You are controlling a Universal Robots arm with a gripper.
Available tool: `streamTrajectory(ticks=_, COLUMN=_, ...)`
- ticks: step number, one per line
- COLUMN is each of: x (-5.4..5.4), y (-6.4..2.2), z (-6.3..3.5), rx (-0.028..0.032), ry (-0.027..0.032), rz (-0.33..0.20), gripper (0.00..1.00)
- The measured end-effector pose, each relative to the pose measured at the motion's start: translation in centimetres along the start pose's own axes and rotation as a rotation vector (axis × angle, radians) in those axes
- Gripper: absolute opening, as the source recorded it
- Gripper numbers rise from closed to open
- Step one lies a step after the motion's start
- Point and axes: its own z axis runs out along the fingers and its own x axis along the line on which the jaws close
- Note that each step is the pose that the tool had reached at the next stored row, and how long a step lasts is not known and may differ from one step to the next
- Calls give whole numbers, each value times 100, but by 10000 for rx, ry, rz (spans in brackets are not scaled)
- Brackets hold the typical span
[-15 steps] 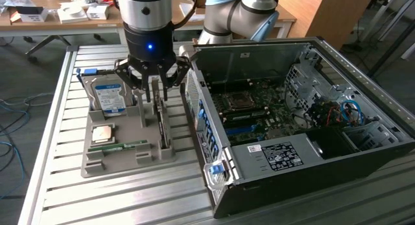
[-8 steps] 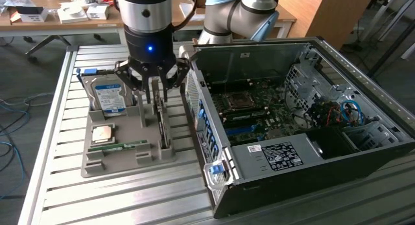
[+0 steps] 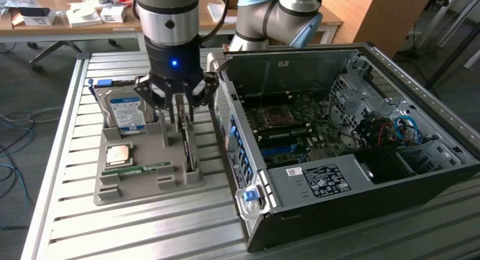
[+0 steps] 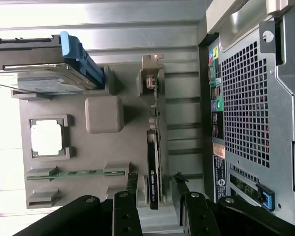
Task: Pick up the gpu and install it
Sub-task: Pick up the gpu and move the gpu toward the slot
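The gpu (image 4: 153,147) is a thin dark card with a pale metal bracket at one end. It stands on edge in a slot of the grey holder tray (image 3: 150,184), on the side nearest the computer case. In the exterior view the gpu (image 3: 188,150) runs along the tray's right side. My gripper (image 3: 179,118) hangs straight over it. In the wrist view my gripper (image 4: 156,183) is open, with one dark finger on each side of the card's end and a gap between each finger and the card. Nothing is held.
The tray also carries a silver hard drive (image 3: 127,111) standing upright, a square processor chip (image 3: 120,154) and a narrow green memory stick (image 3: 139,170). The open computer case (image 3: 338,136), its motherboard exposed, lies close on the exterior view's right. A cluttered desk stands behind.
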Motion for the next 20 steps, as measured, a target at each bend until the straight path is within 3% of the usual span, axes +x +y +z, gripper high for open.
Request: streamTrajectory(ticks=20, x=4, y=-10, z=196, rx=1, ry=0, rz=0, gripper=42)
